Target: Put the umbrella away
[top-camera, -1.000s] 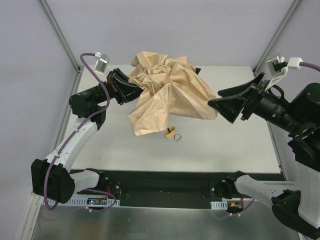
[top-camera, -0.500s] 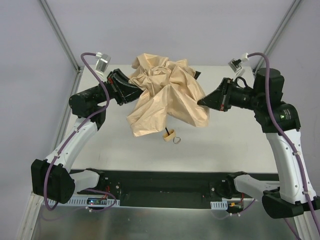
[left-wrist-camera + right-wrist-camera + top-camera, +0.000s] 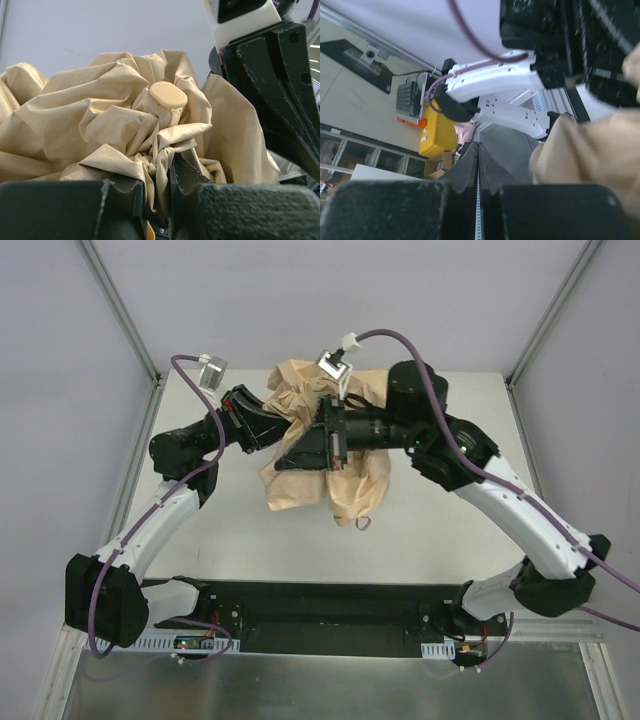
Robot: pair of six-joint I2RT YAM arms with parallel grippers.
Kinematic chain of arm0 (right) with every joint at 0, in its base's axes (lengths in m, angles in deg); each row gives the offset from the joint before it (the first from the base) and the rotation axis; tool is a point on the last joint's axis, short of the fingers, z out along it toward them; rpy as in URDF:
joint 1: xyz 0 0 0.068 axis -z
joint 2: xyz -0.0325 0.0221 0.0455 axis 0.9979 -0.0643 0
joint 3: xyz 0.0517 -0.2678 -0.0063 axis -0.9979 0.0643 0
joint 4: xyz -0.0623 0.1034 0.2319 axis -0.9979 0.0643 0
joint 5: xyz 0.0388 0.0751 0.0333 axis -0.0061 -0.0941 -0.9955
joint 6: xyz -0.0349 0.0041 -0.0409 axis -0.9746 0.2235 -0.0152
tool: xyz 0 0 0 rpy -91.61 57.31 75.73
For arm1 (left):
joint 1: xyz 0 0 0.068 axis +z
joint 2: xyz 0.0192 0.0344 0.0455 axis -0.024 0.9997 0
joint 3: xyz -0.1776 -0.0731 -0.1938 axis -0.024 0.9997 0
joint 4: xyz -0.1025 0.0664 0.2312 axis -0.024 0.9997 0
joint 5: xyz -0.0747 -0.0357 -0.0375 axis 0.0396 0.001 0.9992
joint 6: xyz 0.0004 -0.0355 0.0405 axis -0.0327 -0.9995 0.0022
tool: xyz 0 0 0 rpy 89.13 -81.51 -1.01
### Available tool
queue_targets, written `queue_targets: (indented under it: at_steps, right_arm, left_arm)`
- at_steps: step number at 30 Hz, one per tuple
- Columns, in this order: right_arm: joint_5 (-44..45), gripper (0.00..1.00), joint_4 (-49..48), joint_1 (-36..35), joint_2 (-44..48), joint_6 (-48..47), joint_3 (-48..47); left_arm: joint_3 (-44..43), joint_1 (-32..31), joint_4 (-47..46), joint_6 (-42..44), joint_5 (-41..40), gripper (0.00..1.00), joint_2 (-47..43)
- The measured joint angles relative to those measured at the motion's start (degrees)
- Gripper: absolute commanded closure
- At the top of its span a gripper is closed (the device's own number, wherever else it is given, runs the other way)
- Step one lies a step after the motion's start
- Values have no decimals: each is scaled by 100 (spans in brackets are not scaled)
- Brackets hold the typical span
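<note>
Beige umbrella (image 3: 335, 485) crumpled mid-counter (image 3: 470, 530), an arm at each side.
The top view shows both tools. The left wrist view shows the left tool (image 3: 157, 210) clenched on a fold of fabric. The right wrist view shows the right tool (image 3: 478, 165) pressed together on nothing, with fabric just beside it.

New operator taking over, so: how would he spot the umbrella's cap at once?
In the left wrist view the crumpled beige umbrella fills the middle. Near the top of that heap the fabric bunches tight into a short neck. The cap sits on it: the only smooth, flat pale oval among creased folds.
</note>
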Motion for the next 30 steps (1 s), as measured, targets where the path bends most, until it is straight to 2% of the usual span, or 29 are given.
queue_targets:
  at_steps: [3, 6, 11, 13, 16, 17, 20, 24, 27, 30]
  right_arm:
    - [195, 82, 138, -98, -660, 50, -605]
    - [376, 69, 664, -52, -933, -153, -1051]
    - [422, 56, 1429, 409, -442, -640, -1287]
    - [315, 50, 1609, 1281, 133, -748, -1165]
    - [166, 45, 1744, 2979, 986, -962, -785]
    - [105, 41, 1845, 3506, 1228, -1078, -595]
    - [24, 26, 2240, 4306, 1733, -1541, -90]
    - [122, 18, 2474, 4199, 1694, -2232, 584]
    - [188, 18, 2371, 3875, 1453, -2481, 1110]
    - [273, 18, 2321, 3460, 1088, -2594, 1248]
  left_arm:
    - [9, -50, -9, -46, -81, 100, 37]
    - [52, -52, -9, -133, -114, 100, 85]
    - [138, -50, -2, -258, -122, 100, 160]
    - [138, -52, -9, -350, -122, 100, 199]
    - [136, -50, -4, -490, -120, 100, 260]
    - [136, -50, -4, -518, -120, 100, 273]
    - [87, -50, 4, -647, -96, 100, 299]
    - [13, -52, -11, -782, -96, 100, 299]
    - [7, -55, -11, -846, -94, 100, 299]
    - [7, -94, -11, -896, -92, 100, 299]
